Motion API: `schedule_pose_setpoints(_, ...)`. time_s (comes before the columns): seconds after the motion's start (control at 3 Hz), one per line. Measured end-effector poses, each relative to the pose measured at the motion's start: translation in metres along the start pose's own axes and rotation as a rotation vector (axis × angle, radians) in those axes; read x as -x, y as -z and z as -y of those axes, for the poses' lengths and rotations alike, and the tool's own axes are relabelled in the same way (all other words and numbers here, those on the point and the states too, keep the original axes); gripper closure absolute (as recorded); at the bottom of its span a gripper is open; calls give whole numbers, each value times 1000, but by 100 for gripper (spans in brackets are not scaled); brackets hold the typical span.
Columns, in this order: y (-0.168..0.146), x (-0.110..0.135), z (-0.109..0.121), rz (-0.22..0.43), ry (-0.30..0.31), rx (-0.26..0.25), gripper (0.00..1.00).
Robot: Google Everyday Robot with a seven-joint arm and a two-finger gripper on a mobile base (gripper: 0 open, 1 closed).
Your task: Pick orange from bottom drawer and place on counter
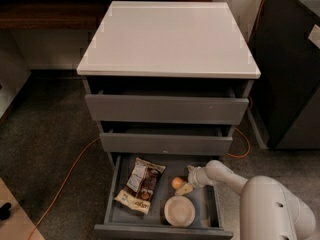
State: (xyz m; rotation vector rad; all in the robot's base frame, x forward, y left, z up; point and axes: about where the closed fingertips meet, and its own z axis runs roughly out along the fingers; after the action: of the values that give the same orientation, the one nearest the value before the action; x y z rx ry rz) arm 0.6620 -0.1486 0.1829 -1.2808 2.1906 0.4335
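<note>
Gripper: the gripper [186, 183] is low inside the open bottom drawer [112, 200], right against the orange's right side; it is open.
Arm: the pale, rounded arm [226, 176] reaches in over the drawer's right wall from the lower right corner.
Orange: the orange [177, 182] is small, round and smooth. It rests on the grey drawer floor right of centre, toward the back.
Nearest neighbour: a round white bowl [179, 211] sits just in front of the orange, close but apart.
Also in the drawer: a brown-and-white snack packet [140, 185] lies flat on the left half (its print is too small to read).
Above: the middle drawer [165, 144] and top drawer [165, 109] each stand slightly open, overhanging the back of the bottom one.
Counter: the counter [167, 39] is a pale, glossy square slab capping the cabinet.
Surroundings: an orange cable [65, 184] trails across the speckled carpet [45, 134] on the left; a dark wooden shelf [45, 11] runs behind; a black cabinet [290, 74] stands to the right.
</note>
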Motion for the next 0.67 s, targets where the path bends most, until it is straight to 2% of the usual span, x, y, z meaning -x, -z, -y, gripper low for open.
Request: schedule_pose_setpoints(0.67, -17, -2, 1, -10, -30, 8, 0)
